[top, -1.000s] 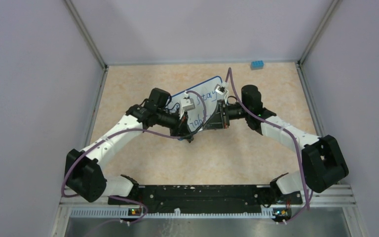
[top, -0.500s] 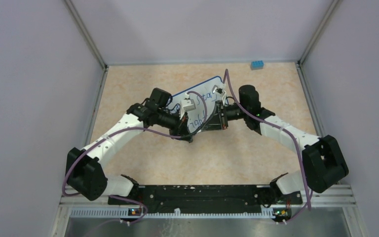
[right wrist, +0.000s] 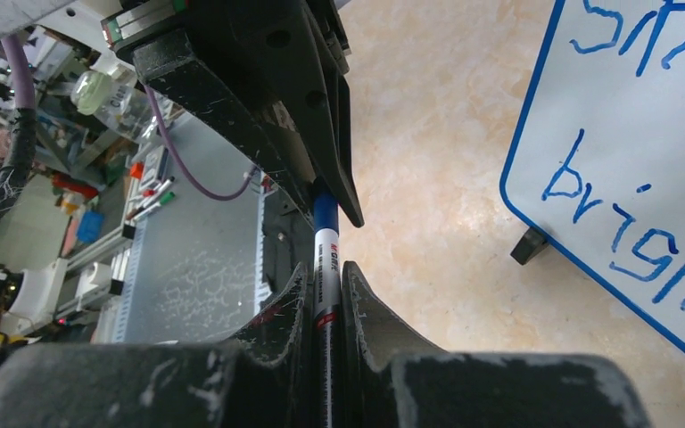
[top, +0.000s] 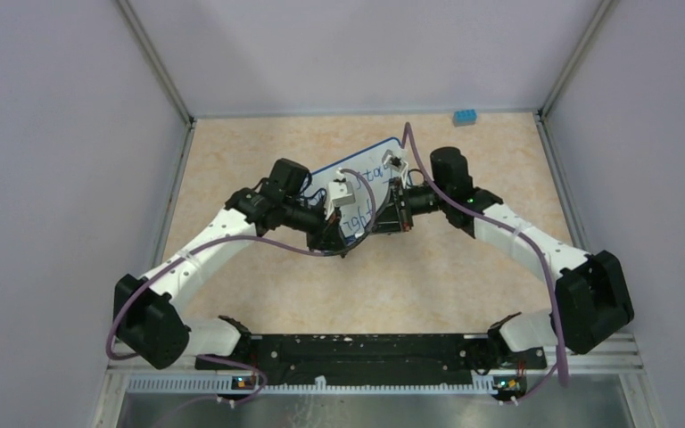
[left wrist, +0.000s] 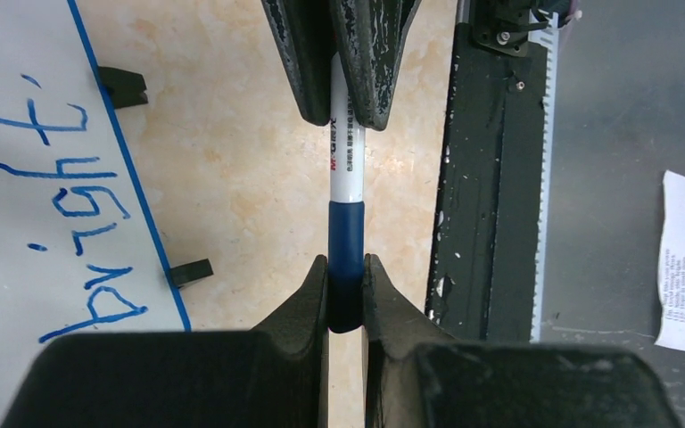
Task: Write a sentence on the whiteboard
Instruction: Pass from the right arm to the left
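Left pincer [left wrist: 346,264]: pressed together on the blue end [left wrist: 346,234] of a marker [left wrist: 346,165], which looks to be its cap.
Right pincer [right wrist: 325,271]: directly opposite and nearly tip to tip with the left one, pinching the white barrel of the same marker.
Marker: bridges the short gap between the two pincers and is held clear of the table [left wrist: 232,134].
Whiteboard [left wrist: 0,45]: rests on the table just beside the meeting pincers and touches neither. Its blue-framed edge and two black feet [left wrist: 121,85] face them.
Sentence [left wrist: 98,209]: blue handwriting in two lines. "bright" reads plainly on the stretch of board nearest the left pincer, while the upper line is partly cut off in the wrist views.
Step in hand: the writing appears finished. This looks like the marker being capped, or passed from one arm to the other. Whether the cap is fully seated cannot be told.
Next move: it calls for a straight push along the marker's axis with both pincers kept in line. One grip should then let go cleanly, with everything kept away from the fresh ink beside them.
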